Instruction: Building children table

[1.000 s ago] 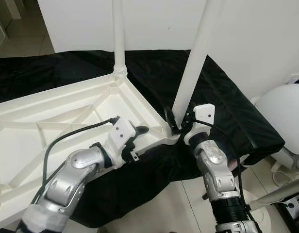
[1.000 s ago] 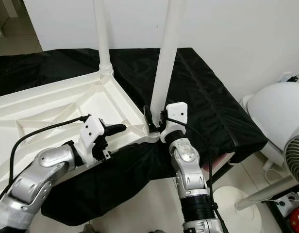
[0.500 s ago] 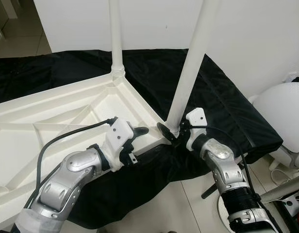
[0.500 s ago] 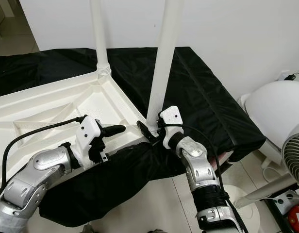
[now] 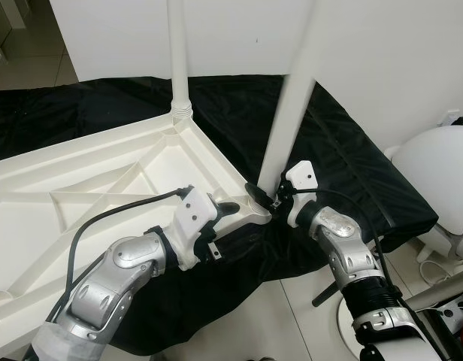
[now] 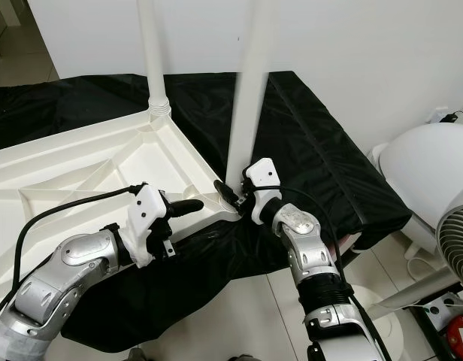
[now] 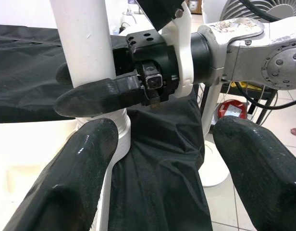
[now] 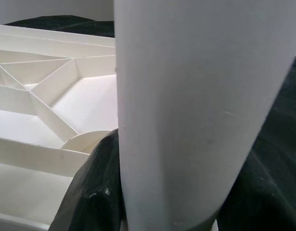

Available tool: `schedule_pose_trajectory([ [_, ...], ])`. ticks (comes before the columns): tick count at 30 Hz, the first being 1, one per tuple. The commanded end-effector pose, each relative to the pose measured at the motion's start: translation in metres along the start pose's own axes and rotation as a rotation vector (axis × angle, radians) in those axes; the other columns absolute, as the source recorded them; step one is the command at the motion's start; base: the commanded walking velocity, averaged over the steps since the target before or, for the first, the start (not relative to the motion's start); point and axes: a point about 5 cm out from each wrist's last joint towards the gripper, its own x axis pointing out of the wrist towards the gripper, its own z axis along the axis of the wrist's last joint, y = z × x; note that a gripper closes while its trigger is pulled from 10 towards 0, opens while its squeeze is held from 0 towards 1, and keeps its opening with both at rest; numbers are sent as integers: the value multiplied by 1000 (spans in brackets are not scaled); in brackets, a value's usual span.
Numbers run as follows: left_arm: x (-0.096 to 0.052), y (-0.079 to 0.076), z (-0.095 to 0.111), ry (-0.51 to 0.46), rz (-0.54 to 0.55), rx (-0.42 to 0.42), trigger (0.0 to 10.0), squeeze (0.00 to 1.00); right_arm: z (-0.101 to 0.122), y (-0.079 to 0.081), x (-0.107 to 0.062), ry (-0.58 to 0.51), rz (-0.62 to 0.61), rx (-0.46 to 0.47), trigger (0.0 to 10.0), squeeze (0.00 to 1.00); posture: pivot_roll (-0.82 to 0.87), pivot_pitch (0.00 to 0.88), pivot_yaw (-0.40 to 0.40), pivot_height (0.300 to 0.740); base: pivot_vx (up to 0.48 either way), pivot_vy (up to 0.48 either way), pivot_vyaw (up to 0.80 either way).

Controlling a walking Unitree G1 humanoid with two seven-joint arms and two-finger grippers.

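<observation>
A white children's table top (image 5: 104, 173) lies upside down on a black cloth (image 5: 344, 158). One white leg (image 5: 179, 60) stands upright in its far corner socket. A second white leg (image 5: 290, 105) stands at the near corner, and my right gripper (image 5: 267, 194) is shut around its base; that leg's tube (image 8: 196, 110) looms close in the right wrist view. My left gripper (image 5: 220, 226) is open at the table's front rim just left of that corner. Its two fingers (image 7: 80, 178) spread wide, facing the leg's base and the right gripper.
A white round fan housing (image 5: 442, 173) stands to the right, with its base (image 6: 363, 316) and a pole on the tiled floor. A white wall runs behind the cloth-covered platform. The platform's front edge drops to the floor beneath my arms.
My right wrist has turned a little at the near leg's base and moved slightly lower. The left gripper has crept right toward the corner.
</observation>
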Motion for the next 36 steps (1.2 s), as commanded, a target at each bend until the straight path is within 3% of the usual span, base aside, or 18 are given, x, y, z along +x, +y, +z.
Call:
schedule_pose_trajectory([
  [1, 2, -3, -2, 10, -20, 7, 10000, 0, -1, -4, -2, 12, -1, -30, 0, 0, 31, 84, -20, 740, 0, 0, 0],
  [3, 3, -2, -1, 10, -18, 8, 10000, 0, -1, -5, -2, 13, -9, -31, 0, 0, 31, 84, -20, 740, 0, 0, 0],
  [4, 3, -2, -1, 11, -16, 9, 10000, 0, -2, -5, -3, 16, -21, -27, 10000, 0, 32, 84, -23, 740, 0, 0, 0],
  [16, 2, 0, -1, 13, -4, 25, 10000, 0, 3, 0, 0, -33, -194, 51, 10000, 0, 19, 87, -22, 740, 0, 0, 0],
  [19, 3, 0, -1, 12, 1, 24, 10000, 0, 5, 1, 1, -38, -283, 46, 10000, 0, 16, 92, -23, 740, 0, 0, 0],
  [20, 3, 1, -1, 13, 3, 24, 10000, 0, 6, 6, 2, -46, -362, 62, 10000, 0, 14, 91, -25, 740, 0, 0, 0],
  [22, 3, 1, -1, 13, 3, 24, 10000, 0, 6, 6, 2, -46, -362, 62, 10000, 0, 14, 91, -25, 740, 0, 0, 0],
  [24, 3, 2, -1, 14, 6, 25, 10000, 0, 7, 18, 7, -50, -486, 121, 10000, 0, 11, 89, -25, 740, 0, 0, 0],
  [28, 5, 2, 0, 10, 9, 31, 10000, 0, 8, 28, 13, -56, -610, 192, 10000, 0, 13, 87, -28, 740, 0, 0, 0],
  [34, 6, 2, 0, 6, 14, 32, 10000, 0, 11, 34, 20, -66, -593, 231, 10000, 0, 20, 85, -32, 740, 0, 0, 0],
  [35, 5, 3, 0, 7, 16, 34, 10000, 0, 12, 35, 20, -79, -569, 239, 10000, 627, 21, 84, -34, 740, 0, 0, 0],
  [36, 5, 3, 0, 7, 19, 37, 10000, 0, 14, 35, 19, -91, -550, 243, 10000, 627, 21, 84, -34, 740, 0, 0, 0],
])
